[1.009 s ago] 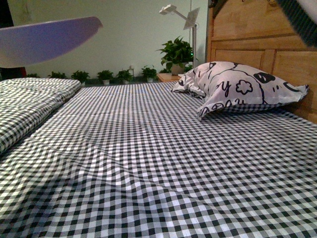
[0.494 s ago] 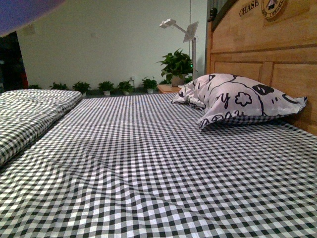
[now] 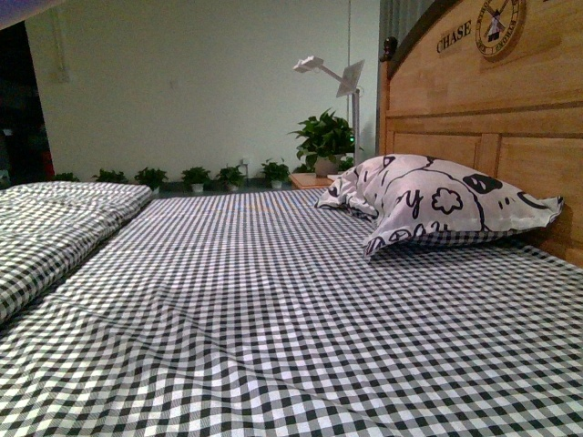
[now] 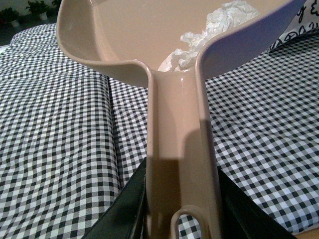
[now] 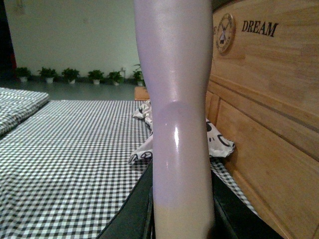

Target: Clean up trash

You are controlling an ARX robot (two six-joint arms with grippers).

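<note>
Black-and-white checked bedding (image 3: 273,300) covered the bed, with a wooden headboard (image 3: 483,118) along its right edge, a doodle-print pillow (image 3: 437,202) lying against that board, and a row of potted plants (image 3: 196,175) beyond the far edge by a pale wall. No loose paper showed on the sheet in the front view, and neither arm was in that view.

In the left wrist view the trash (image 4: 209,30), crumpled white paper, sat inside the beige dustpan (image 4: 149,35), gathered along one side wall down to where the pan narrows into its handle. The left gripper (image 4: 182,199) was pinching that handle, a dark jaw pressed to each side of it, so the paper lay straight out along the handle's long axis, away from the jaws, with the pan held above the bedding. The left arm was therefore the one carrying the load.

The right gripper (image 5: 182,209) was likewise clamped on a pale tool handle (image 5: 177,99) running straight away from the camera, close to the headboard; what the handle ended in was out of frame.

Judging by this, the sweeping looked done, and the coming move would turn on keeping the pan's open mouth tipped up so the paper stays back toward the handle.
</note>
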